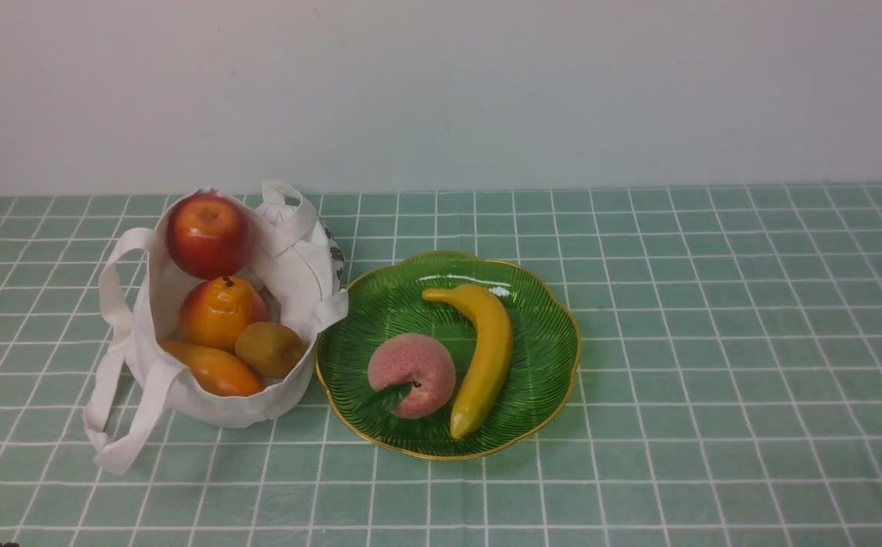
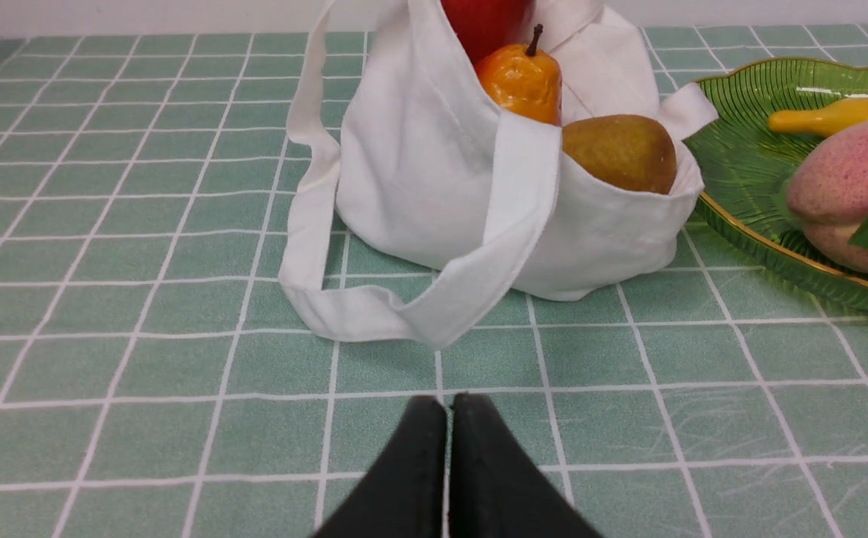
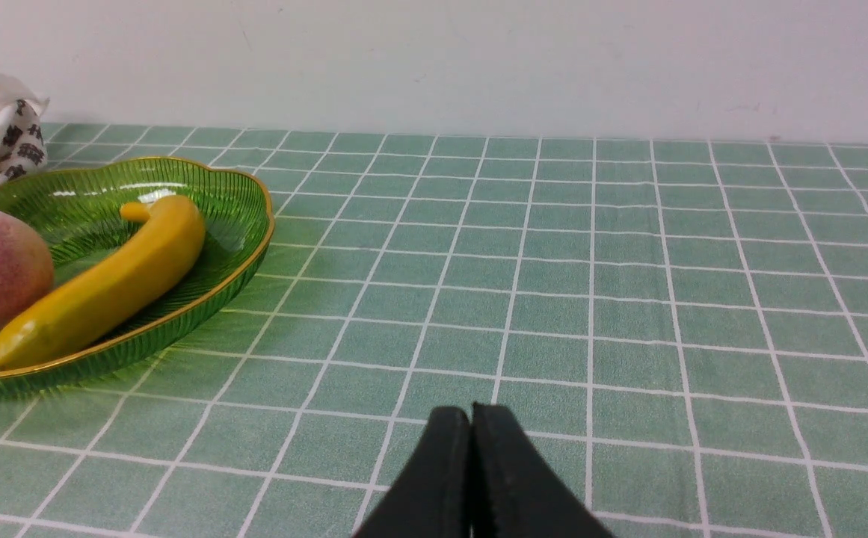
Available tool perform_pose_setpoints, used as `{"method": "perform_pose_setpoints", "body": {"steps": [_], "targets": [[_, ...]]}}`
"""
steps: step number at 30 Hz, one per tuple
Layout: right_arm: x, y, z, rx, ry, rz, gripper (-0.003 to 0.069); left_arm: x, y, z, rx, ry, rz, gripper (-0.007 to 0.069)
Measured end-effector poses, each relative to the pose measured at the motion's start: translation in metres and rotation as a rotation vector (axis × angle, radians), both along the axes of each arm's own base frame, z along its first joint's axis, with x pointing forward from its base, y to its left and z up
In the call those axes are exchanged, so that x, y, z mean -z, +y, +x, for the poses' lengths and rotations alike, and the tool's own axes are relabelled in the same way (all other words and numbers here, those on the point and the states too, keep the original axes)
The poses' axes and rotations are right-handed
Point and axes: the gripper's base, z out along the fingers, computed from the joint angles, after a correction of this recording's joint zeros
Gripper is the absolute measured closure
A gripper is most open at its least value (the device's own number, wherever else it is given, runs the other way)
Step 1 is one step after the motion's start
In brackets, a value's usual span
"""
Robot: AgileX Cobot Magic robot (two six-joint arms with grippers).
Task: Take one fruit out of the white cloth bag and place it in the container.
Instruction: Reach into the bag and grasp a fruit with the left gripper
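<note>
Though unseen frontally, right tool (image 3: pixel 471 409) pinched.

In the left wrist view the top edge cuts off the red apple (image 2: pixel 487 26). The white cloth bag (image 2: pixel 434 172) hides the lower half of the fruit (image 2: pixel 521 78), and the right edge crops the container (image 2: pixel 748 157) and the peach (image 2: pixel 848 190). The dark print (image 3: pixel 21 146) is too small to read. The left pincer (image 2: pixel 447 401) and right pincer (image 3: pixel 471 411) run off the bottom edges.

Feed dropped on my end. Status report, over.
Left gripper shut, empty, short of white cloth bag. Right gripper shut, empty. Fruit in bag, not yet on container. Bag strap lies ahead of left gripper.
</note>
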Motion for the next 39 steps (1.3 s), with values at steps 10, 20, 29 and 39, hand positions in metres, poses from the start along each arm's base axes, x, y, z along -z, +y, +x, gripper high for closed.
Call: {"method": "perform_pose_setpoints", "body": {"steps": [10, 20, 29, 39], "targets": [[0.0, 0.0, 0.0, 0.0, 0.0, 0.0, 0.0674, 0.0, 0.0, 0.0, 0.0, 0.0, 0.0, 0.0632], [0.0, 0.0, 0.0, 0.0, 0.0, 0.0, 0.0674, 0.0, 0.0, 0.0, 0.0, 0.0, 0.0, 0.0632], [0.0, 0.0, 0.0, 0.0, 0.0, 0.0, 0.0674, 0.0, -0.005, 0.0, -0.018, 0.017, -0.224, 0.0632], [0.0, 0.0, 0.0, 0.0, 0.0, 0.0, 0.0674, -0.01, -0.023, -0.002, -0.06, 0.114, -1.121, 0.0632]]}}
